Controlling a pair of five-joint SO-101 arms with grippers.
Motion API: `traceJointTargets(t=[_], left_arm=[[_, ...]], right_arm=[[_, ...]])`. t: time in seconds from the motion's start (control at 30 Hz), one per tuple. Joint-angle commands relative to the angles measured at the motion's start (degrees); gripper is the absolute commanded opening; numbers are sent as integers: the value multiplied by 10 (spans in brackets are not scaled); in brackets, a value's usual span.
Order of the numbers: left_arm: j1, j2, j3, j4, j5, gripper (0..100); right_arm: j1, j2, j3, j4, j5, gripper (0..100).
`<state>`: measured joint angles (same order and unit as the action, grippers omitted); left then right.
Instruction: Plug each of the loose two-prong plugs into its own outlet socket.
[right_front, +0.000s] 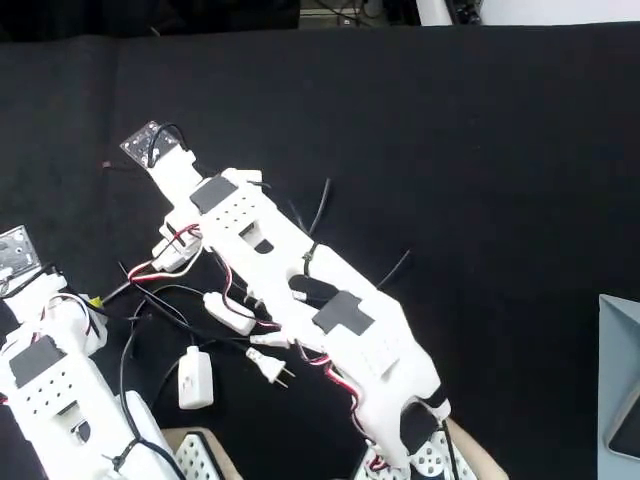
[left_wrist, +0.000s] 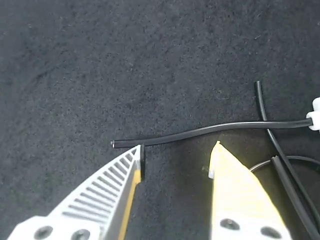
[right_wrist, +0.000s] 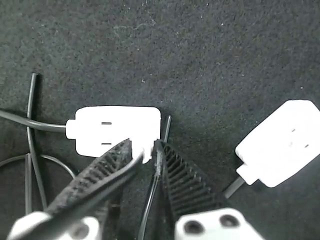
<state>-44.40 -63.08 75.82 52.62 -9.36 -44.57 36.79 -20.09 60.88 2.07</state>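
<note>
From above, the white two-prong plug (right_front: 268, 365) lies loose on the black worktop (right_front: 480, 180), prongs pointing away from the white rectangular outlet socket (right_front: 228, 312); left wrist: left gripper (left_wrist: 178, 146) fingers spread wide; right wrist: right gripper (right_wrist: 144, 145), the nearer, fingers closed on another white plug at that socket's edge.

Black cloth tabletop (right_front: 480, 150), grey box (right_front: 620, 380) at its edge, white wall (right_front: 560, 10) behind

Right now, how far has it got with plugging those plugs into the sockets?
Nothing looks done yet: the first socket and second socket show empty slots, and a two-prong plug lies loose on the black table. In hand: the right gripper holds another white plug at the first socket's edge; the left gripper is open over a black cable. All plugging remains.
</note>
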Motion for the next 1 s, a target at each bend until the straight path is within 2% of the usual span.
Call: traceJointTargets(t=[0.0, 0.23, 0.63, 0.97], left_arm=[[0, -8, -4, -8, 5, 224], [0, -8, -3, -8, 5, 224], [0, -9, 16, -39, 5, 224], [0, -9, 17, -38, 5, 224]], right_arm=[[-14, 21, -51, 39, 6, 12], [8, 23, -164, 100, 4, 12], [126, 28, -310, 98, 6, 12], [271, 76, -324, -12, 2, 12]])
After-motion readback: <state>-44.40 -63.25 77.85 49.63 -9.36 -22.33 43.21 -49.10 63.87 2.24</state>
